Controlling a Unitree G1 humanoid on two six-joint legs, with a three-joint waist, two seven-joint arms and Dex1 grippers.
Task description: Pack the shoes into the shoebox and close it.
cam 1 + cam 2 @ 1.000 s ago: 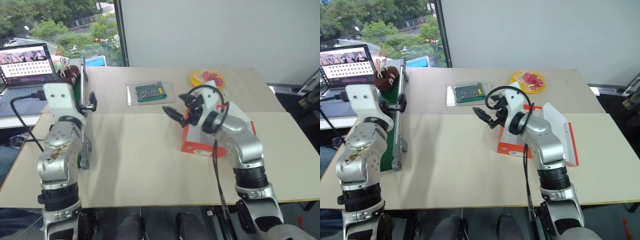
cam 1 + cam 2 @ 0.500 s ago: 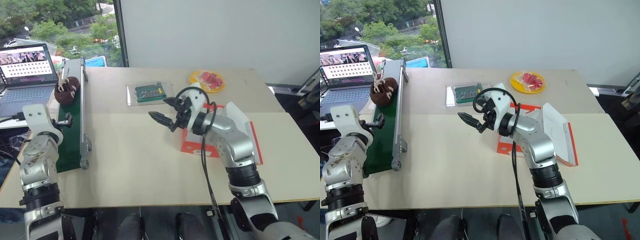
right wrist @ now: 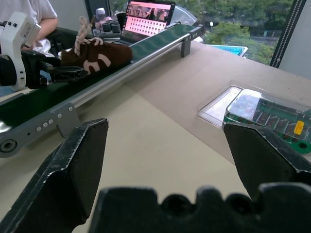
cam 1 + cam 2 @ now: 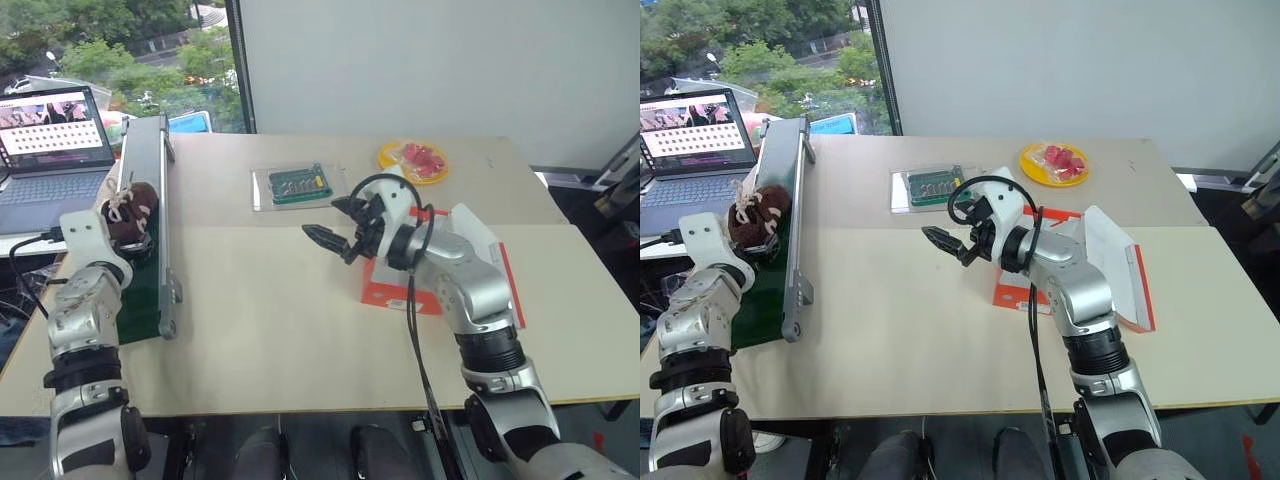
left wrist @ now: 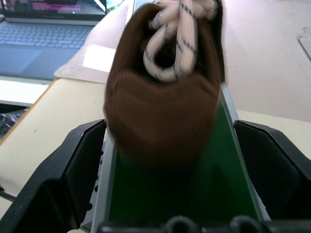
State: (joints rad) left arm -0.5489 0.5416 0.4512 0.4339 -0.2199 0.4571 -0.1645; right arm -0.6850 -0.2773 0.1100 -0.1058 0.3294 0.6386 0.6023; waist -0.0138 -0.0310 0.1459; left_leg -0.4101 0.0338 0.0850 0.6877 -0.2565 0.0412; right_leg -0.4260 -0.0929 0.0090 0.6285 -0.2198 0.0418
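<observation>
Presently one brown shoe (image 5: 163, 92) lies on the green conveyor belt (image 4: 762, 290) at the table's left edge, straight ahead of the left gripper (image 4: 758, 250), whose jaws stand open on either side of it without touching. The right gripper (image 4: 335, 225), jaws also open and empty, hangs over bare table (image 4: 270, 320). The orange shoebox (image 4: 1120, 275) lies open behind that arm, partly hidden by it; beyond sit a clear tray with a green set of small tools, a yellow plate (image 4: 412, 158) and a laptop (image 4: 50, 140).

Brown shoe (image 4: 758, 212) on belt (shoebox (image 4: 1110, 272) open)
</observation>
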